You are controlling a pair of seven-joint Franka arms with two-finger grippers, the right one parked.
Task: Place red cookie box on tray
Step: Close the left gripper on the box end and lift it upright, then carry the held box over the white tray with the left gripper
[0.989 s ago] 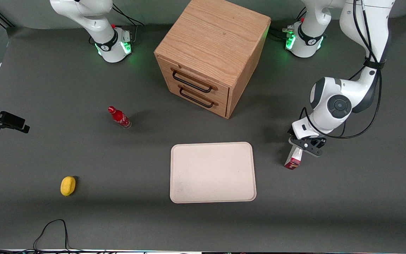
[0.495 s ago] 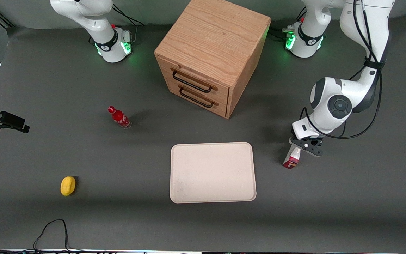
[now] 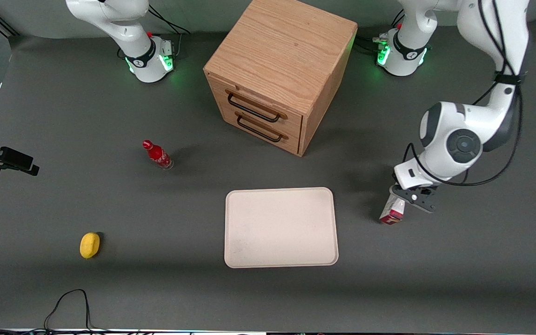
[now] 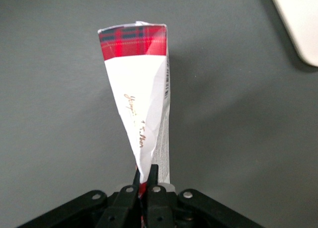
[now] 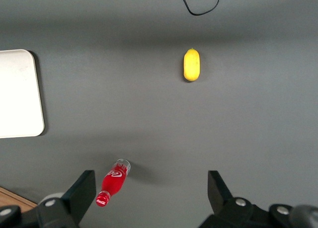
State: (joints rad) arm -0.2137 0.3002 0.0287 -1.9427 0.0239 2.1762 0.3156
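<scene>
I've got the gripper (image 3: 411, 199) clamped on the upper end of the red cookie box (image 3: 392, 211); fingers (image 4: 153, 174) pinch its crumpled white flap. The box hangs below the claw, off the mat. The tray (image 3: 281, 227) sits well apart, toward the parked arm's end.

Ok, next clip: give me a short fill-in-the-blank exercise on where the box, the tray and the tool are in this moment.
1. The tool is shut on the ____, pinching it at one end.
2. The red cookie box hangs beside the tray, toward the ____ arm's end of the table.
3. The tray has ____ resting on it.
4. The yellow lemon lies toward the ____ arm's end of the table.

Missing words: red cookie box; working; nothing; parked
</scene>
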